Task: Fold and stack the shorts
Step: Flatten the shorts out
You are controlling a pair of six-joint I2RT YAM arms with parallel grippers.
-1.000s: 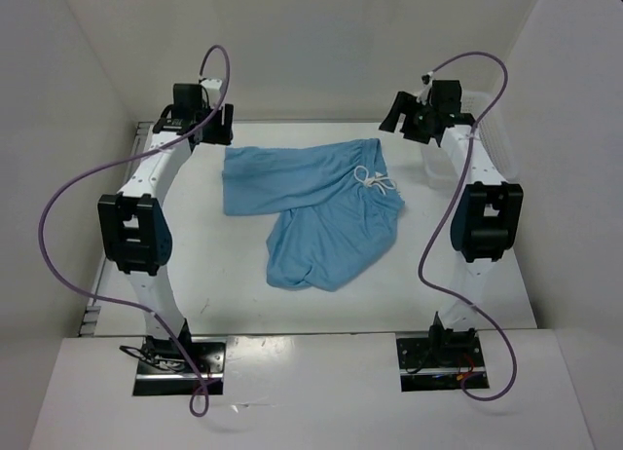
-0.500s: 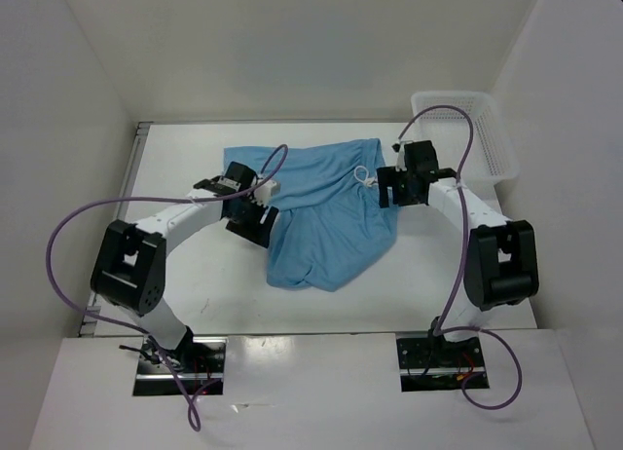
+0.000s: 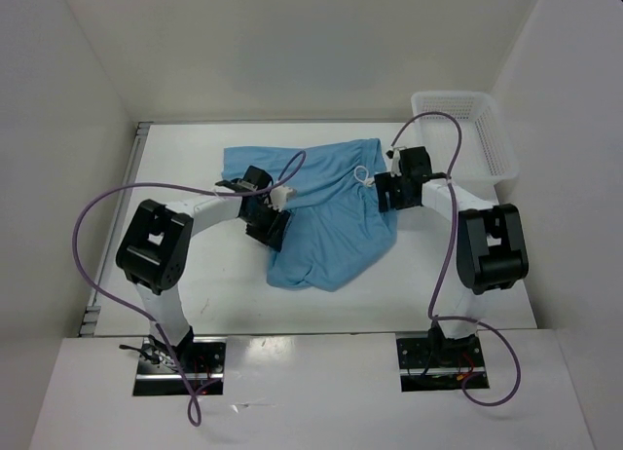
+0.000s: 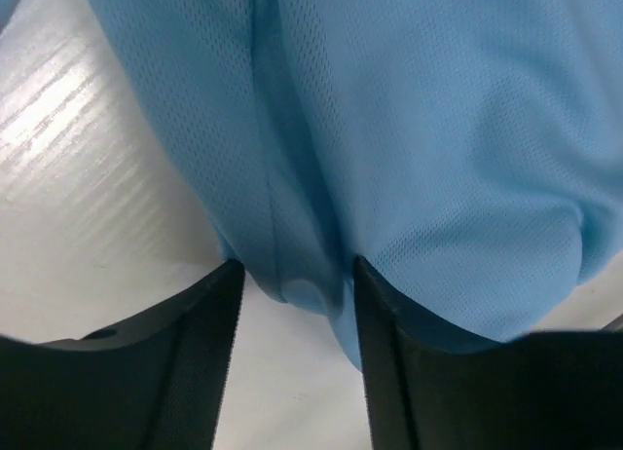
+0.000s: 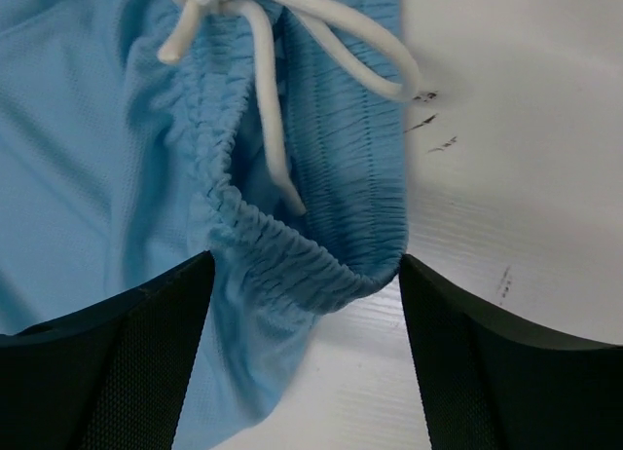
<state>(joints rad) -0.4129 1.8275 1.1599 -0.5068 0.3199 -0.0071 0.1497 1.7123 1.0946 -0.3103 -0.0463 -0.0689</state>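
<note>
Seeing the left gripper [image 4: 295, 265] with jaws parted, straddling a rounded fold of the shorts [image 4: 438, 129], cloth filling the gap between the black fingers [image 4: 195, 353] but not looking pinched flat. Finding that fold at the cloth's edge, bare white table [image 4: 88, 177] showing just beside it. Seeing the right gripper [image 5: 304, 260] spread wide, bracketing the bunched corner of the elastic waistband [image 5: 350, 138], corner sitting just beside one finger, contact unclear. Noting the white drawstring [image 5: 263, 70] lying knotted over the waistband, ends trailing loose toward the gripper. Moving out to the overhead view: placing the left gripper [image 3: 271, 221] low on the left side of the shorts [image 3: 326, 231], the right gripper [image 3: 383, 192] low on the right side by the drawstring [image 3: 368, 177]. Finding the shorts lying crumpled and unfolded around the middle of the table [image 3: 224, 284], one leg spreading flat toward the far left, the rest slumping toward the near side. Spotting a white mesh basket [image 3: 487, 129] sitting at the far right corner, apart from the cloth. Seeing purple cables [image 3: 97, 216] looping off both arms.
</note>
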